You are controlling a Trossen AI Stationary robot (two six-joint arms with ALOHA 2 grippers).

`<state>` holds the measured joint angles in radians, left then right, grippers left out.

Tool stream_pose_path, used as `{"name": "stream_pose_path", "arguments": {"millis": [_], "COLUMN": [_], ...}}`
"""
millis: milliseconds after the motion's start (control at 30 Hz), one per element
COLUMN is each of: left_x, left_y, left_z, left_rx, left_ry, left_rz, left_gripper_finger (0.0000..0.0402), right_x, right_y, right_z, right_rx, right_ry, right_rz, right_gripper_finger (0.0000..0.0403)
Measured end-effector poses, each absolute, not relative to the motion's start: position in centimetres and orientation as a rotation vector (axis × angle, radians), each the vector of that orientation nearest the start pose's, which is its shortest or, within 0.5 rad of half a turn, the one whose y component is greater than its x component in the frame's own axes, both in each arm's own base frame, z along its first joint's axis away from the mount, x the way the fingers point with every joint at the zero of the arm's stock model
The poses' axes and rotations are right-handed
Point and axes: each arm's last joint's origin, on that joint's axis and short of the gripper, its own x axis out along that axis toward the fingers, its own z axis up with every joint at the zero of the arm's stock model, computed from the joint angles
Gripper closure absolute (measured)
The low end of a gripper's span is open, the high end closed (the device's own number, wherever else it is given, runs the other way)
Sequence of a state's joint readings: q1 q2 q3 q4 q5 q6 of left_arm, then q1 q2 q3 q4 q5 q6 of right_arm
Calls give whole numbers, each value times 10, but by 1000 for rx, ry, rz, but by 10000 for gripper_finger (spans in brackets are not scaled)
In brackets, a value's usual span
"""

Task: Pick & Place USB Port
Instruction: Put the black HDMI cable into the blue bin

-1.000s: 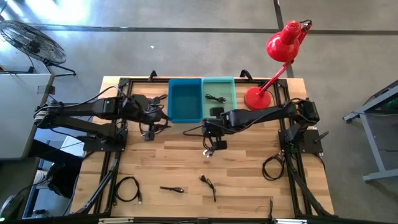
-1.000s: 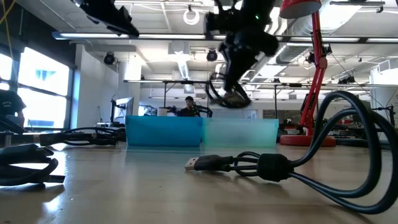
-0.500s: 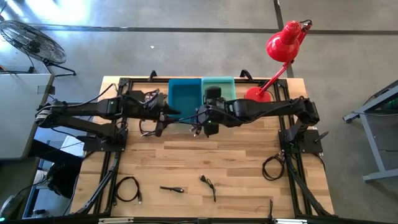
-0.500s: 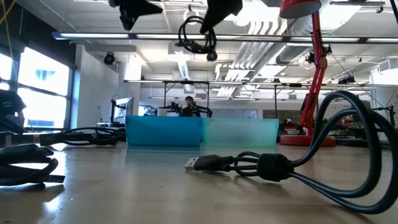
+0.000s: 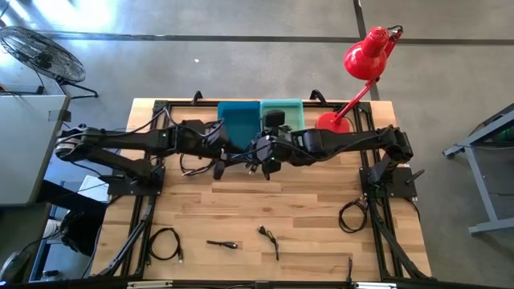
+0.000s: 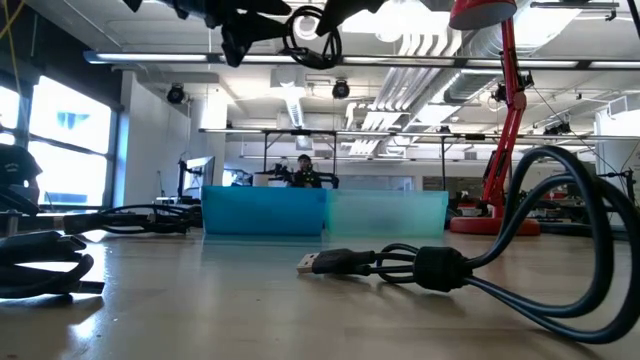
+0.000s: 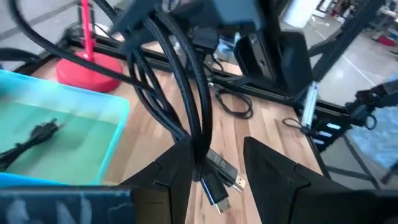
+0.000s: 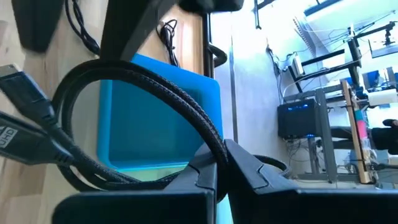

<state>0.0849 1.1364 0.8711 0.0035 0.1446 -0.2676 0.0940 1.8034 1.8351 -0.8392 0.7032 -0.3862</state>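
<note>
A coiled black USB cable [image 8: 124, 84] hangs in the air from my right gripper [image 8: 217, 163], which is shut on it in front of the blue bin [image 5: 238, 128]. The loop shows high in the low view [image 6: 310, 25]. The two plugs [image 7: 219, 182] dangle below the coil. My left gripper [image 7: 217, 152] is open and level beside the right one [image 5: 259, 156], with one finger on each side of the hanging strands. The teal bin [image 5: 293, 112] holds another black cable [image 5: 277, 127]. My right gripper pinches the coil's bundled strands [image 8: 202, 134] between its two fingers. The cable is lifted clear of the table, its loop standing out from the fingers and its plugs hanging free. My left gripper: the strands [image 7: 194, 127] run close along one finger [image 7: 177, 165]; whether they touch, I cannot tell.
Several loose black cables lie on the near half of the table [image 5: 165, 241] [image 5: 222, 243] [image 5: 269, 238], and one by the right arm's base [image 5: 351, 213]. A red desk lamp [image 5: 331, 124] stands at the far right corner. One cable lies close to the low camera [image 6: 420, 265].
My right gripper has carried the cable up from the table's middle and toward the far edge and left, stopping before the bins. The cable is now lifted clear. My left gripper has moved right toward the hanging cable until its fingers stand around it.
</note>
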Motion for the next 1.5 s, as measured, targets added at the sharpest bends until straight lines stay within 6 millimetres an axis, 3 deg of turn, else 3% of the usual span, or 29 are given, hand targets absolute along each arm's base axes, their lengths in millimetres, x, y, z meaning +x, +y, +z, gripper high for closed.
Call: {"name": "stream_pose_path", "arguments": {"millis": [400,600,867,1067,1300,1500], "left_x": [264,264,263,262,259,246], "left_y": [19,19,19,20,23,28], "left_z": [307,307,305,302,300,280], "left_rx": [-284,-211,-177,-156,-120,-14], "left_ry": [247,252,265,293,324,567], "left_rz": [-18,-17,-19,40,140,327], "left_gripper_finger": [270,384,394,396,396,396], "right_x": [386,386,387,381,351,316], "right_y": [18,18,23,33,62,80], "right_z": [363,363,362,367,387,410], "right_rx": [-686,-682,-631,-630,-835,-729], "right_ry": [867,867,852,817,830,721], "right_rz": [-417,-399,-319,-522,-598,-666], "right_gripper_finger": [399,393,350,320,301,300]}}
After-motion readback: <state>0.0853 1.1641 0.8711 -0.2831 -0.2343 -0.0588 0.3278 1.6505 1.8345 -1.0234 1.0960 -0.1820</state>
